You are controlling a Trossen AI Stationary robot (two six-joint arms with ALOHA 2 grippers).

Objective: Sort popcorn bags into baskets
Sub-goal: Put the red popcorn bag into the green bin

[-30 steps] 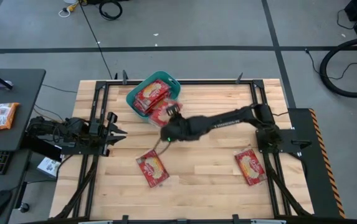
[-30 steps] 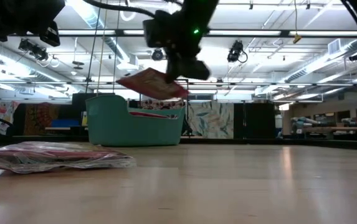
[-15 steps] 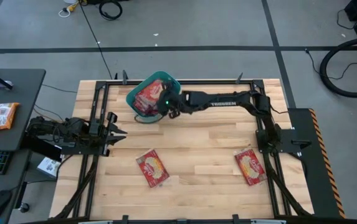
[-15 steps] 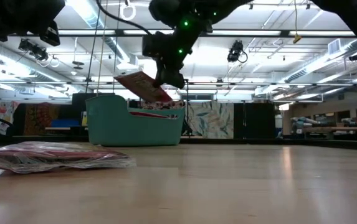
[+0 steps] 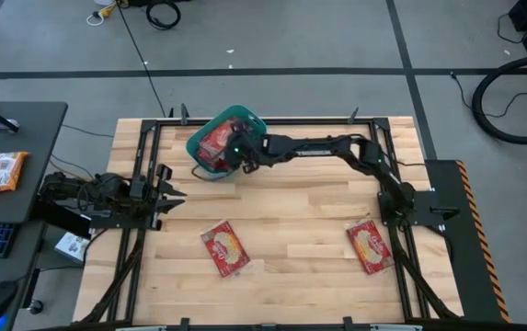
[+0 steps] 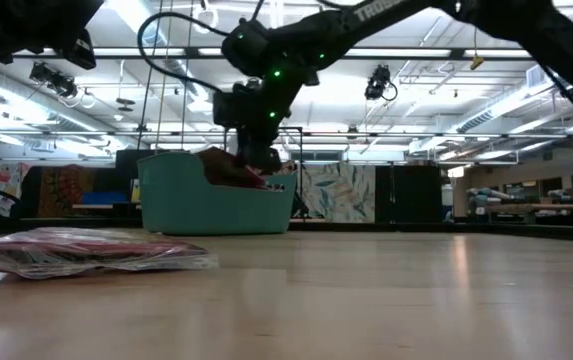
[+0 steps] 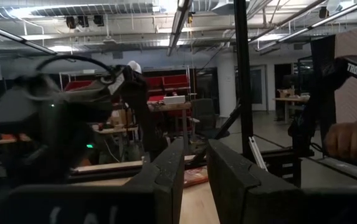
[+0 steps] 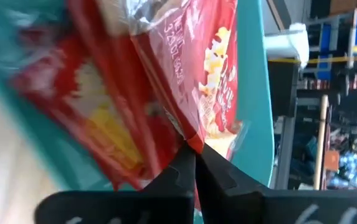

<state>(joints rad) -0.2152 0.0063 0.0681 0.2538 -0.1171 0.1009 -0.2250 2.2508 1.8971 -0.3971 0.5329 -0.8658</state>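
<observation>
Two dark, slender jointed arms are seen; white "TROSSEN" lettering and a small green light are borne by the right arm (image 5: pixel 318 147).

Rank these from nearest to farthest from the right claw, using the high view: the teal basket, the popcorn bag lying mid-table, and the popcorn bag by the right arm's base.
1. Teal basket: directly under the right claw, at the far edge.
2. Mid-table popcorn bag: near side, left of centre.
3. Popcorn bag by the right arm's base: near right, farthest.

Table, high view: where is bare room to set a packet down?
Free: the wood between the two loose popcorn bags, and the strip right of the teal basket. Crowded: the basket itself, where the right gripper lowers a bag, and beside the parked left gripper.
</observation>
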